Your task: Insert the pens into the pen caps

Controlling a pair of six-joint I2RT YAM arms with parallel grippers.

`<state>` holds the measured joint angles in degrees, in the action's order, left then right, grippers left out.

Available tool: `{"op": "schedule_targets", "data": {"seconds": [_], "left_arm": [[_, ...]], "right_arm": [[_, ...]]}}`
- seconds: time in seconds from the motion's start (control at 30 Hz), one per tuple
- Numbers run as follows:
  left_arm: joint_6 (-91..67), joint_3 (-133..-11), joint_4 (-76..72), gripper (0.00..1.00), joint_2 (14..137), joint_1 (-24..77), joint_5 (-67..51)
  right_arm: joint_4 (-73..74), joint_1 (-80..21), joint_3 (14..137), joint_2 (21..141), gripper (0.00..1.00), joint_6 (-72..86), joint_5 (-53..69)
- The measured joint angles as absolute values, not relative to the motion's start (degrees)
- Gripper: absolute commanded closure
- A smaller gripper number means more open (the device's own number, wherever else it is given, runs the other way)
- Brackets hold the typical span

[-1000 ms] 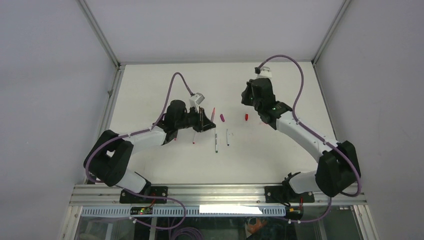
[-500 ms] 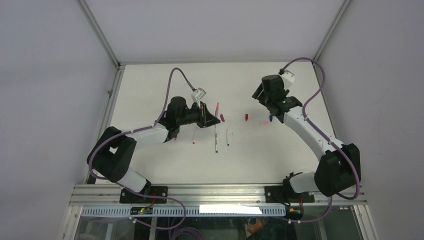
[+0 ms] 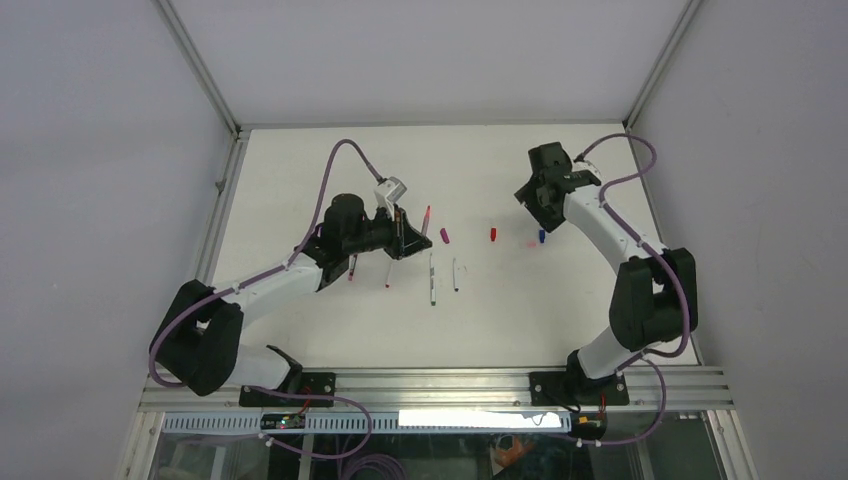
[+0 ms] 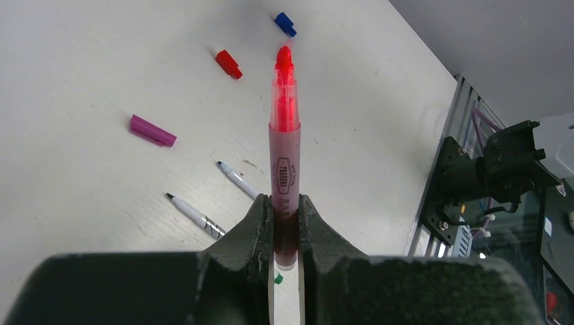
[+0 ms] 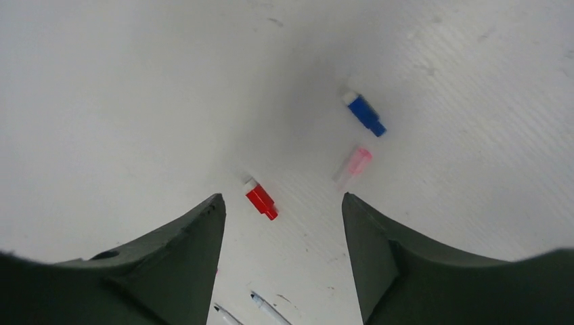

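On the left, my left gripper (image 4: 284, 200) pinches a pinkish-red pen (image 4: 284, 135) by its back end. The fingers (image 4: 258, 223) are pressed against its barrel and its bright felt tip points away from me over the white table (image 3: 300, 170). I judge I hold it this far back so the front stays free to slide into a cap. A small printed label (image 4: 284, 177) runs lengthwise along the barrel, but its lettering is too small for me to read with confidence. Just right of that gripper, two white pens (image 3: 432, 278) lie side by side on the table, uncapped and near each other without touching. Beyond the held tip lies the magenta cap (image 4: 152, 130), on its side and closest to the pen. Further right is the red cap (image 5: 261, 199), then the pale pink cap (image 5: 353, 164) and the blue cap (image 5: 364, 113), these two close together. All three lie flat and apart from one another. I cannot find a whitish cap. On the right, my right gripper (image 5: 283, 202) hangs above the table with its fingers spread wide and holding nothing. The pale pink cap sits just ahead of them, probably my next pick.
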<state>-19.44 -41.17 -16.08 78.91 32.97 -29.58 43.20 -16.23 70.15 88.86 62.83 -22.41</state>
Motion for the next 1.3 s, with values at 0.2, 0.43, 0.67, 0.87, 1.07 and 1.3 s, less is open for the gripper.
{"op": "schedule_targets", "data": {"seconds": [0.2,0.43,0.67,0.87,1.07,1.3], "left_arm": [[-17.67,-40.18,-13.63,1.0,76.12,32.97,-28.47],[-16.43,-38.79,-11.94,1.0,75.26,32.97,-28.45],[-15.59,-36.49,-11.49,1.0,74.5,32.97,-28.51],[-15.55,-35.62,-11.57,1.0,72.4,32.97,-28.53],[-15.46,-35.59,-11.55,1.0,71.88,32.97,-28.53],[-15.03,-35.4,-11.49,1.0,71.83,32.97,-28.49]], "right_arm": [[37.43,-15.99,73.82,92.14,0.36,29.58,-7.73],[38.15,-17.41,73.89,89.47,0.3,-16.05,0.08],[50.09,-15.35,70.52,89.65,0.4,-44.86,11.27],[53.36,-14.04,71.37,94.28,0.47,-53.74,13.58],[52.86,-13.69,71.37,98.91,0.48,-57.65,13.91],[47.03,-13.58,69.32,99.7,0.49,-59.53,12.19]]}}
